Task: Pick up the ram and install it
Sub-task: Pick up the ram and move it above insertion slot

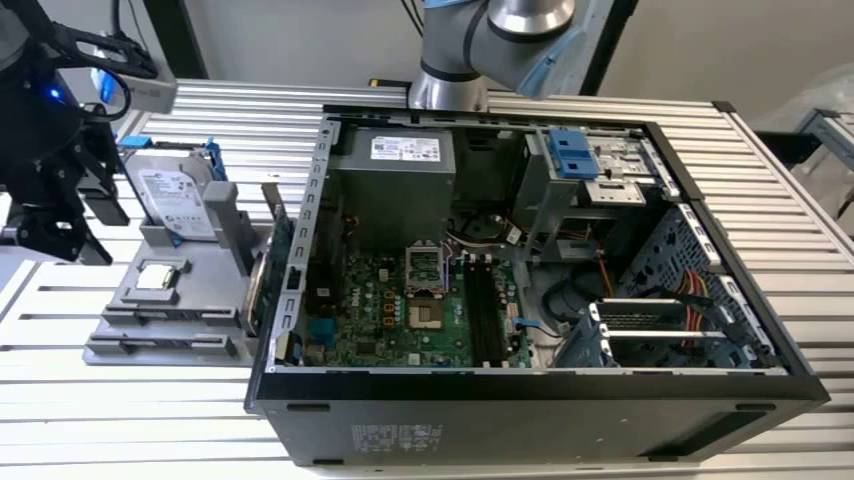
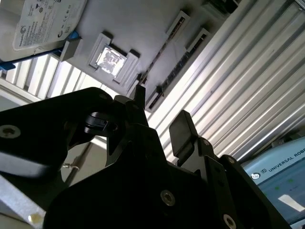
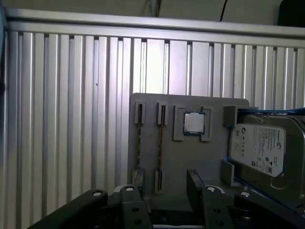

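Though the ribbed metal surface (image 1: 134, 420) carried everything, the open computer case (image 1: 534, 390) took up most of its middle, its green board and cabling exposed. Behind the case's far wall rose the robot arm (image 1: 514, 25).

Just beside the case, toward the surface's edge at the exterior view's left, lay a grey tray (image 3: 190, 155). A silver hard drive (image 3: 259, 148) with blue rails filled one end of the tray.

The black hand (image 3: 165, 175) hung in the air by the tray's long edge at the exterior view's left. Its two fingers (image 3: 195, 186) were spread wide with nothing between them, apart from everything on the tray.

The ram (image 3: 161, 143) stood on its long edge in a narrow slot toward the tray's other end, held by a small bracket at each tip. In the first wrist view it read as a long, very thin brownish line, and its faces could not be made out. A like thin strip sat in the parallel slot next to it, closer to the tray's end edge.

A small square silver processor (image 3: 194, 122) rested in a raised frame near the tray's middle, between the ram's slot and the hard drive.
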Available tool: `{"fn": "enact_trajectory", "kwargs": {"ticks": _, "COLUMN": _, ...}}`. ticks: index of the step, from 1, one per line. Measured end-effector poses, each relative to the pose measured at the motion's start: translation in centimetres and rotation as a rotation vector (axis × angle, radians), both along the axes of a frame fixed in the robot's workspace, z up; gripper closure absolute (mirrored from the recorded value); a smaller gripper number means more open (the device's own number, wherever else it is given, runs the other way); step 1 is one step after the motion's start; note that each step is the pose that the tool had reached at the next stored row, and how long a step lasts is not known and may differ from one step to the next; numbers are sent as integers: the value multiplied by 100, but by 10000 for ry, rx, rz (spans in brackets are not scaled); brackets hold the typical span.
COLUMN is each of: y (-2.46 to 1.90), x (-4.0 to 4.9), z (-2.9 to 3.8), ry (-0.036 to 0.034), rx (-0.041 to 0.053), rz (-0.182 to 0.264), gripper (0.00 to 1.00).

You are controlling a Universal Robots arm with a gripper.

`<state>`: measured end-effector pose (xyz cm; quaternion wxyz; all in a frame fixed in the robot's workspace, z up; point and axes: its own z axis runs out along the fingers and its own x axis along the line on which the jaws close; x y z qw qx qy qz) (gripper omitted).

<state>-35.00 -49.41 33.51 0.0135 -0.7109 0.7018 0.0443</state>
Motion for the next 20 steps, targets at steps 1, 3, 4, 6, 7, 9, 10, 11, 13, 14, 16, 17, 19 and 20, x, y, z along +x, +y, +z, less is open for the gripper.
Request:
{"fn": "enact_trajectory", "kwargs": {"ticks": 1, "y": 0, "x": 0, "z": -10, "ry": 1, "rx": -1, "rz": 0, "gripper": 0}}
{"fn": "enact_trajectory", "kwargs": {"ticks": 3, "y": 0, "x": 0, "z": -32, "ry": 1, "rx": -1, "rz": 0, "gripper": 0}}
{"fn": "enact_trajectory", "kwargs": {"ticks": 4, "y": 0, "x": 0, "z": -44, "ry": 0, "rx": 0, "rz": 0, "gripper": 0}}
{"fn": "enact_trajectory", "kwargs": {"ticks": 6, "y": 0, "x": 0, "z": -67, "ry": 0, "rx": 0, "rz": 0, "gripper": 0}}
{"fn": "enact_trajectory", "kwargs": {"ticks": 7, "y": 0, "x": 0, "z": -79, "ry": 0, "rx": 0, "rz": 0, "gripper": 0}}
{"fn": "enact_trajectory", "kwargs": {"ticks": 9, "y": 0, "x": 0, "z": -101, "ry": 2, "rx": 0, "rz": 0, "gripper": 0}}
{"fn": "enact_trajectory", "kwargs": {"ticks": 10, "y": 0, "x": 0, "z": -111, "ry": 1, "rx": 0, "rz": 0, "gripper": 0}}
{"fn": "enact_trajectory", "kwargs": {"ticks": 11, "y": 0, "x": 0, "z": -123, "ry": 0, "rx": -1, "rz": 0, "gripper": 0}}
{"fn": "enact_trajectory", "kwargs": {"ticks": 13, "y": 0, "x": 0, "z": -143, "ry": 0, "rx": -1, "rz": -1, "gripper": 0}}
{"fn": "enact_trajectory", "kwargs": {"ticks": 14, "y": 0, "x": 0, "z": -154, "ry": 1, "rx": -1, "rz": 0, "gripper": 0}}
{"fn": "enact_trajectory", "kwargs": {"ticks": 16, "y": 0, "x": 0, "z": -176, "ry": 1, "rx": 0, "rz": 0, "gripper": 0}}
{"fn": "enact_trajectory", "kwargs": {"ticks": 17, "y": 0, "x": 0, "z": -186, "ry": 0, "rx": 0, "rz": -1, "gripper": 0}}
{"fn": "enact_trajectory", "kwargs": {"ticks": 19, "y": 1, "x": 4, "z": -207, "ry": 1, "rx": -1, "rz": -3, "gripper": 0}}
{"fn": "enact_trajectory", "kwargs": {"ticks": 20, "y": -1, "x": 8, "z": -217, "ry": 2, "rx": -1, "rz": -2, "gripper": 0}}
